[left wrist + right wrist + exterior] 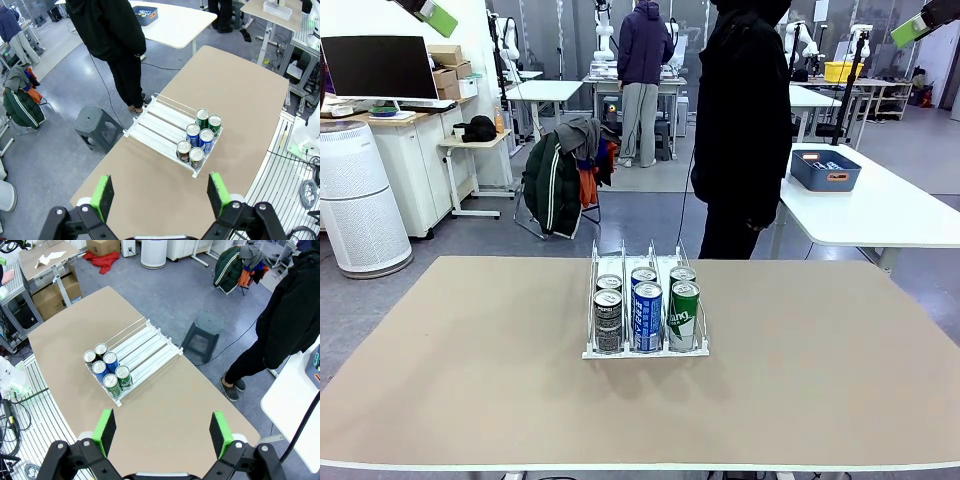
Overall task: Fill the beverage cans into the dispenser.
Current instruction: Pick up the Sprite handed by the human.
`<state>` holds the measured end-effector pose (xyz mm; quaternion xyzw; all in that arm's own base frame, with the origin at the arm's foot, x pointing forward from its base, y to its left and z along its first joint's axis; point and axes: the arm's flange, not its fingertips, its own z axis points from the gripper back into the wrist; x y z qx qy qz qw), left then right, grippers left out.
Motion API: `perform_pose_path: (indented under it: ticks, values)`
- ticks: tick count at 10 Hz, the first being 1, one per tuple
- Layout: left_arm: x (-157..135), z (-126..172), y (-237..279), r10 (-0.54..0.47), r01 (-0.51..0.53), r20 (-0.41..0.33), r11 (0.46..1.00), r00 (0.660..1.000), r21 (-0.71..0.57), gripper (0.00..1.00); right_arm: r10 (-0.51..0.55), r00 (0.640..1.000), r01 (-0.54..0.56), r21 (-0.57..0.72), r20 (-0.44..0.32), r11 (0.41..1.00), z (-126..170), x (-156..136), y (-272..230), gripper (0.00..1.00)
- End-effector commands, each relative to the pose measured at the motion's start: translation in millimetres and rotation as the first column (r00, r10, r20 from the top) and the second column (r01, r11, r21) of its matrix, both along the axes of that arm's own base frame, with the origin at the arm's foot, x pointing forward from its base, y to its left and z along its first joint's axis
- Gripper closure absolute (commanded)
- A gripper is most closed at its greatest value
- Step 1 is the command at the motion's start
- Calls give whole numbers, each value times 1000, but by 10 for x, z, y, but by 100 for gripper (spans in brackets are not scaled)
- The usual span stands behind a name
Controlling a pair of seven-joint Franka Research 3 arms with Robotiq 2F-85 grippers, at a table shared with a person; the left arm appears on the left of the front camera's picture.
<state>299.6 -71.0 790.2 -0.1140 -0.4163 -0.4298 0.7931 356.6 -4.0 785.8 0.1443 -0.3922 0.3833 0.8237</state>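
Status: the dispenser (642, 258) sits mid-table (470, 350), long axis running from us to the person (740, 120) at the far side. Six beverage cans are loaded, two per lane and packed at our end: black Pepsi cans (608, 320) in the left lane, blue cans (647, 316) in the middle, green cans (684, 315) on the right. The far half of every lane is bare rail.

We read this as between loads. There's room left, but we see no loose can on our table. The person's hands are dark against the coat, so we can't tell if they hold one.

Left gripper (160, 195): jaws fully apart, nothing between the pads, touching nothing, hanging high over the table's left end. Right gripper (163, 432): same, wide open and empty, high over the right end.

Next move calls for a can source first, likely a handover. Then an upright grasp around the can body, a drop into the free far end of a lane between the wire dividers, and a release clear of the cans already seated.
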Motion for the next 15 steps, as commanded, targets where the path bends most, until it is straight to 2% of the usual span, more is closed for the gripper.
perform_pose_path:
  ticks: [1,15]
  values:
    - [9,2,11,8,-8,6,1000,1000,-1,0,0,1000,0,1,-3,1000,-13,3,-1,0]
    - [9,2,11,8,-8,6,1000,1000,-1,0,0,1000,0,1,-3,1000,-13,3,-1,0]
